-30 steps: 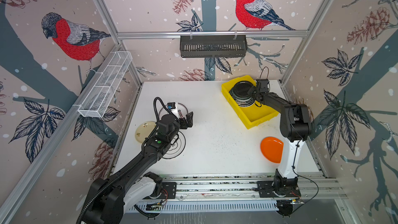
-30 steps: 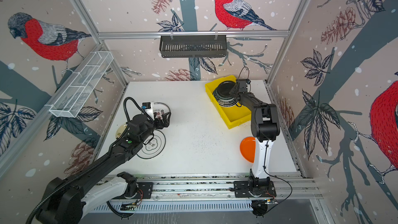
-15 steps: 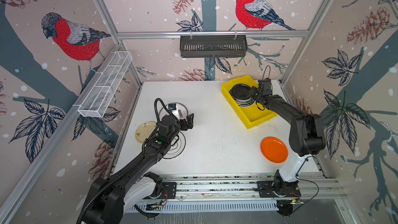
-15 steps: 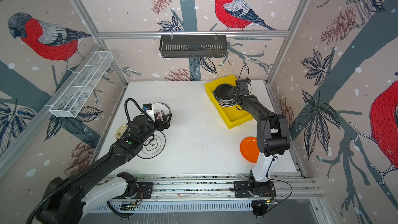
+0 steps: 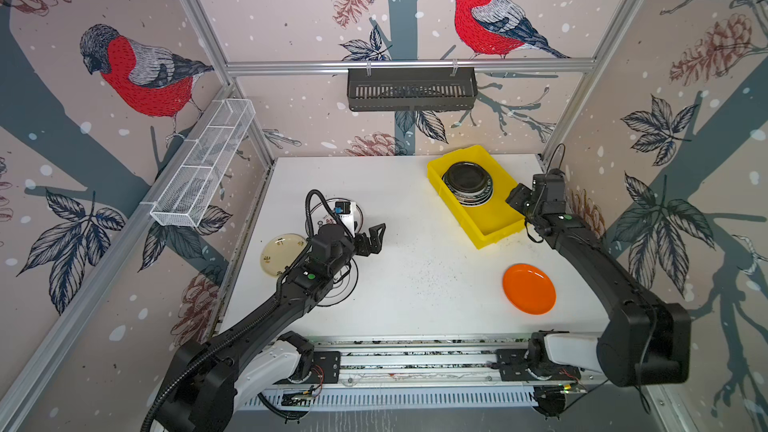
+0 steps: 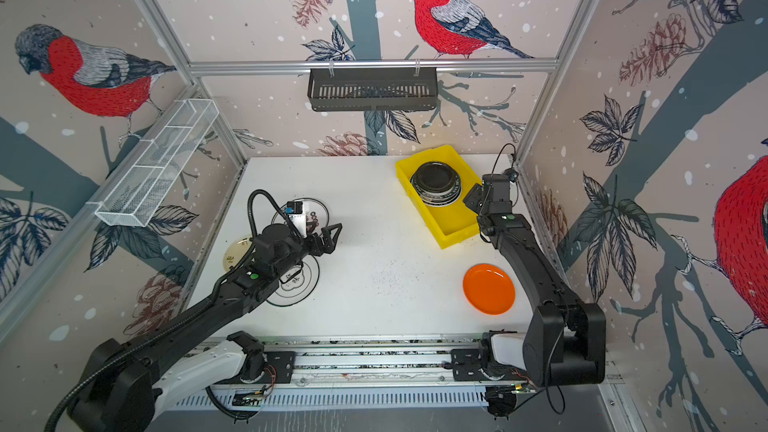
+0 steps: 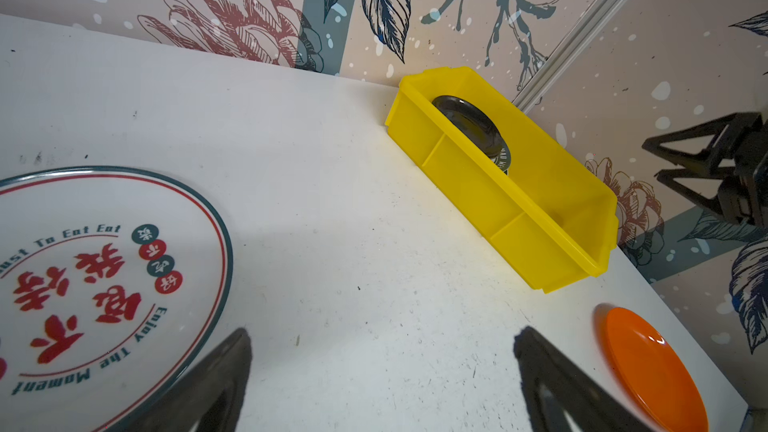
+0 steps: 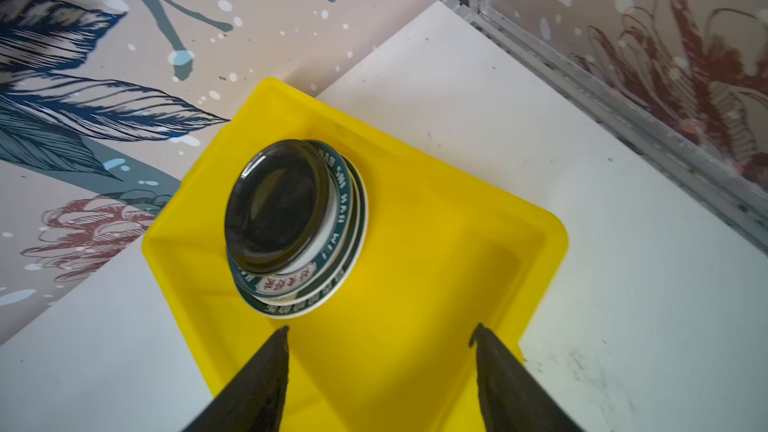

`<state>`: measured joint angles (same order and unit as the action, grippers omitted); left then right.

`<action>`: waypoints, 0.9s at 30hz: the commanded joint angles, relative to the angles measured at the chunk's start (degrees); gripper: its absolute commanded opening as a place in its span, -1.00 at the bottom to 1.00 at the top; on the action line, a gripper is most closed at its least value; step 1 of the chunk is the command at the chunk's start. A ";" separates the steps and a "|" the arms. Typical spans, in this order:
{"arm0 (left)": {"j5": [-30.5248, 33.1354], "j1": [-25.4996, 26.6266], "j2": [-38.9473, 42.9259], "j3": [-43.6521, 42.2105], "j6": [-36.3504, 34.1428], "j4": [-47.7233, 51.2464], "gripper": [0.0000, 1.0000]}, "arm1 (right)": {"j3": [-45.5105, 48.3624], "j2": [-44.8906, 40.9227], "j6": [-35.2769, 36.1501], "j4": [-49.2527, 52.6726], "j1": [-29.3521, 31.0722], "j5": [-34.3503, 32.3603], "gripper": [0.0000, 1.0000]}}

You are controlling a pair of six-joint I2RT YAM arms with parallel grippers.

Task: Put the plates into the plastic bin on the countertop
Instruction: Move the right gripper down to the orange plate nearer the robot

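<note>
The yellow plastic bin [image 5: 488, 220] [image 6: 455, 224] [image 7: 519, 209] [image 8: 415, 284] stands at the countertop's [image 5: 415, 276] back right. It holds a stack of plates [image 5: 467, 184] [image 6: 436, 184] topped by a black plate [image 8: 274, 205]. My right gripper [image 5: 515, 199] [image 6: 471, 201] [image 8: 380, 330] hovers open and empty over the bin's near half, clear of the stack. An orange plate [image 5: 528, 288] [image 6: 489, 288] [image 7: 652, 371] lies front right. My left gripper [image 5: 374, 236] [image 6: 330, 236] [image 7: 382, 342] is open over bare countertop, beside a white lettered plate [image 7: 104, 284] [image 5: 332, 211]. A cream plate [image 5: 280, 253] lies far left.
Another white plate [image 5: 338, 290] lies partly under my left arm. A black slatted basket [image 5: 411, 89] hangs on the back wall and a white wire basket [image 5: 203, 168] on the left wall. Aluminium rails frame the countertop.
My right gripper has opened and drawn back from the stack in the bin toward the right wall, uncovering the orange plate. The left arm has hardly moved.
</note>
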<state>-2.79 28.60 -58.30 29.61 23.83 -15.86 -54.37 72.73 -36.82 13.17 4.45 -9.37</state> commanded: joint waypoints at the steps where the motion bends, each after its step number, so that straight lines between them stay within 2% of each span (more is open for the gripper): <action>1: 1.03 0.22 1.20 0.29 0.15 0.09 0.96 | 1.18 -3.87 1.59 8.30 0.33 -0.65 0.42; 5: 1.12 0.47 2.14 0.23 0.02 0.93 0.96 | 2.62 -8.08 0.68 16.97 1.61 1.09 0.47; 9: 0.26 0.91 1.97 0.71 0.24 1.23 0.96 | 4.43 -10.12 -2.36 24.79 4.34 -1.82 0.49; 11: 0.07 0.93 1.79 0.72 0.34 1.09 0.96 | 6.51 -10.55 -3.88 25.58 6.02 -1.81 0.48; 14: 0.15 0.98 1.86 0.73 0.32 1.16 0.96 | 9.26 -9.37 -5.87 26.53 9.15 -0.37 0.38; 22: 0.94 1.01 2.49 0.28 0.16 1.11 0.96 | 11.10 -7.00 -8.81 31.79 14.59 -3.20 0.44; 27: 0.99 1.02 2.10 0.28 0.05 0.93 0.96 | 13.85 -5.78 -10.86 32.55 18.03 -4.04 0.37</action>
<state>-2.57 29.52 -56.03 29.71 24.03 -13.85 -41.56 66.22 -45.25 43.59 21.21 -11.73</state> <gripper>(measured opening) 0.979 0.682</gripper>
